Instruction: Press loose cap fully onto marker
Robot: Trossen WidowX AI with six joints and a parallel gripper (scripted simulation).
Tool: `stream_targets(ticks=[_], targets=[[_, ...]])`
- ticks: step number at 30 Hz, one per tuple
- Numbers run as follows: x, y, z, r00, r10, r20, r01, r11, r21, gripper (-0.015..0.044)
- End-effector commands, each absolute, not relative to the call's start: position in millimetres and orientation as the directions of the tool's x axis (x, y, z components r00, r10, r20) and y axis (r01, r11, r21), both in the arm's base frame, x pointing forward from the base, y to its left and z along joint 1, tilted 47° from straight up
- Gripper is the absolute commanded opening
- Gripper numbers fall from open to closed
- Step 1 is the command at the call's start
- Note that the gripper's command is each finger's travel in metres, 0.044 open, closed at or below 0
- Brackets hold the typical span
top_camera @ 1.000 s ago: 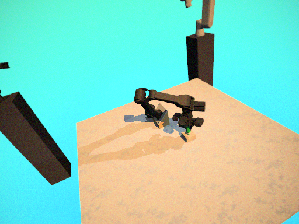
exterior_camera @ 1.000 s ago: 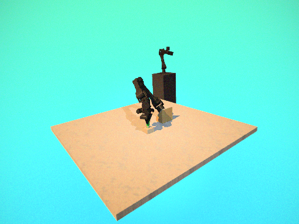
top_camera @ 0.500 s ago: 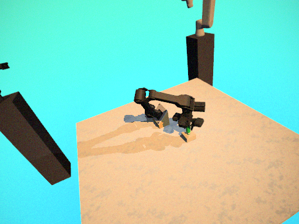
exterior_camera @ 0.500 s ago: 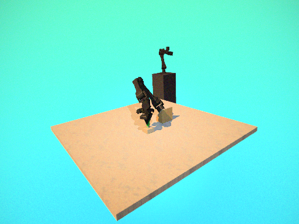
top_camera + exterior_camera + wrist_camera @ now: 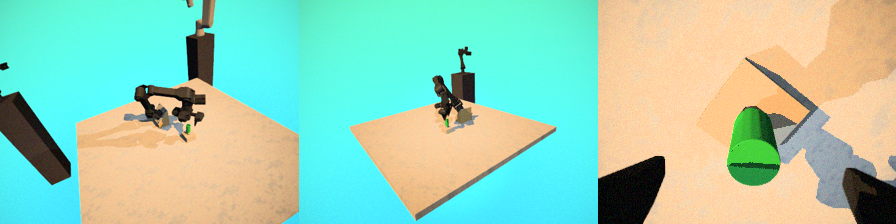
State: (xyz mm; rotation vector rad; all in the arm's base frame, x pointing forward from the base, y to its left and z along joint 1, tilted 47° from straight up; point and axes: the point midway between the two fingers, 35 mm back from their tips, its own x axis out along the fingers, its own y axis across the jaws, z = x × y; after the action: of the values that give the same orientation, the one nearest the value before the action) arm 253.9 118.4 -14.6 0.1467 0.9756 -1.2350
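The green cap (image 5: 188, 128) (image 5: 447, 122) (image 5: 753, 127) sits upright over the marker in the pale holder block (image 5: 191, 138) (image 5: 449, 130) (image 5: 730, 95). The cap reaches down close to the block. A small pale band shows beneath it in the top view, and the rest of the marker is hidden. I cannot tell whether the cap is fully seated. My gripper (image 5: 190, 121) (image 5: 445, 118) (image 5: 755, 170) is open and empty, just above the cap. In the wrist view its fingers stand wide apart on both sides of the cap, touching nothing.
A tilted tan block (image 5: 165, 120) (image 5: 464, 115) stands beside my arm's base, close to the holder block. Dark pillars (image 5: 204, 58) (image 5: 32, 140) (image 5: 463, 87) carrying other arms stand beyond the table edges (image 5: 486, 172).
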Motion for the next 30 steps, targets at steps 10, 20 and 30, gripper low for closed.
stream_targets(ticks=[10, 20, 30], targets=[[251.9, 136.4, 0.8, 0.009, -0.718, -0.696, 0.446, 0.626, -0.639, 0.0256], [251.8, 134.0, -2.8, 0.011, -0.718, -0.695, 0.023, 0.696, -0.718, 0.0000], [251.8, 133.8, -3.0, 0.011, -0.718, -0.695, 0.023, 0.696, -0.718, 0.0000]])
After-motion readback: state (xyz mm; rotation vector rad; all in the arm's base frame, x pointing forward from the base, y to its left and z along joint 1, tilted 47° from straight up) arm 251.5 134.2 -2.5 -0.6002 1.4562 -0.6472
